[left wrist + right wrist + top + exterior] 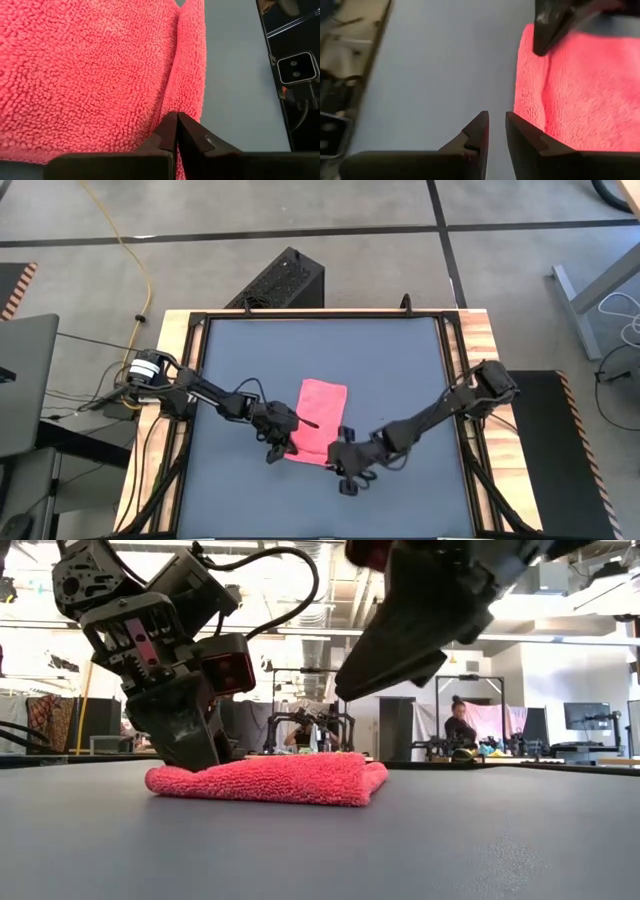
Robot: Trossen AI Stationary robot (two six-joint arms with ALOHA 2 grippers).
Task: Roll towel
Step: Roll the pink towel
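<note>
Towel (322,420) folded on tabletop (400,360).
Left wrist view alone shows left gripper (176,131) fingers together on towel; right gripper (497,126) fingers slightly apart, empty, beside it.

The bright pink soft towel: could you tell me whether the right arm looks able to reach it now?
Probably yes: the right gripper hangs just beside the bright pink soft towel, open air between them.

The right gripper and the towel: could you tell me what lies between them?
Only open air separates the right gripper from the towel, seen in the right wrist view.
</note>
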